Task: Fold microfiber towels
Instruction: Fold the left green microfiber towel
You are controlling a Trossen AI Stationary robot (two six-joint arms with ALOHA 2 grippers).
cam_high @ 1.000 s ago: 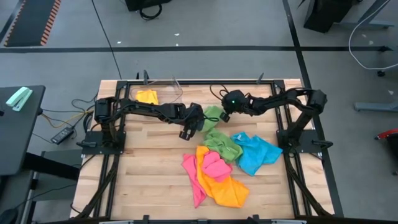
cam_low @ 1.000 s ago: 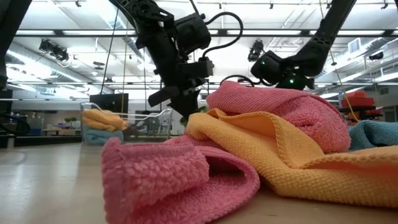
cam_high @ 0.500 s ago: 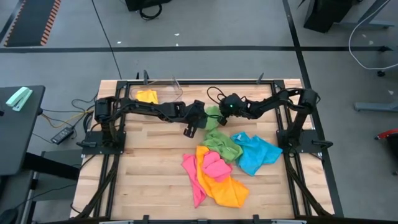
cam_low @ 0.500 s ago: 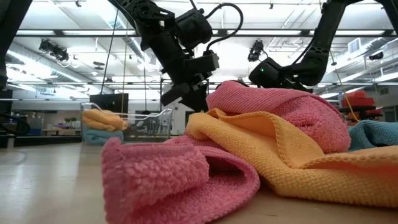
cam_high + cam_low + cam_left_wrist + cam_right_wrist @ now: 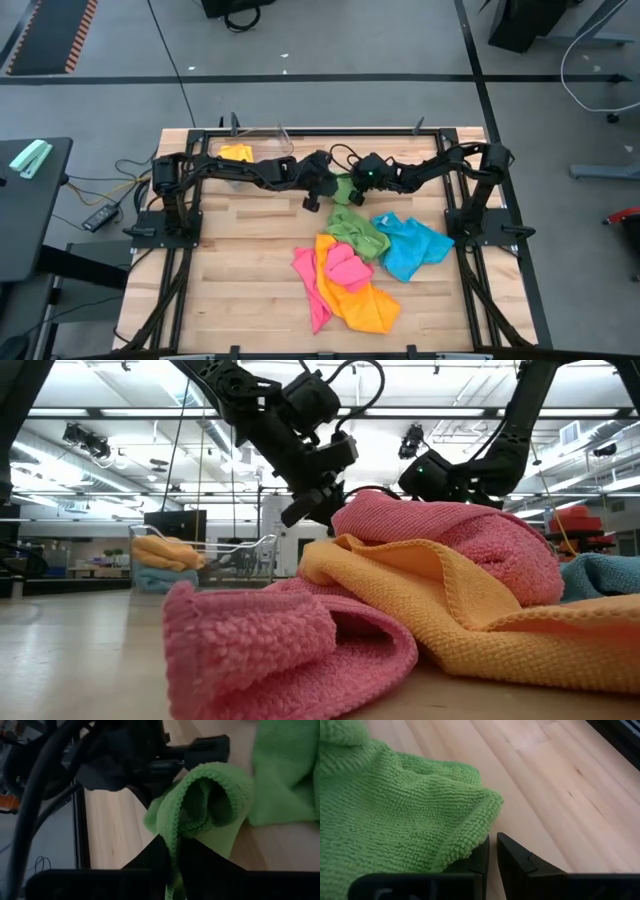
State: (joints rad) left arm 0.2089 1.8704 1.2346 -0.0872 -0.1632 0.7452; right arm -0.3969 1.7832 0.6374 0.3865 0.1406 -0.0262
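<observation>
Both claws pinch the green towel (image 5: 352,222): left gripper (image 5: 172,851) grips an edge, right gripper (image 5: 491,851) a corner. Pulling too hard could slip the cloth free.

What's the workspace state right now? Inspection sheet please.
Surface: wooden table, bare at the front left.
Job's things: green towel mid-table; blue towel to its right; pink towel and orange towel heaped in front, all unfolded.
Clutter: clear bin at the back edge with a yellow cloth inside.
Tools: left tool shut on the green towel's edge; right tool shut on another edge of it.
Cables: loose wires left of the table.
Surroundings: side desk on the left; no person seen.
</observation>
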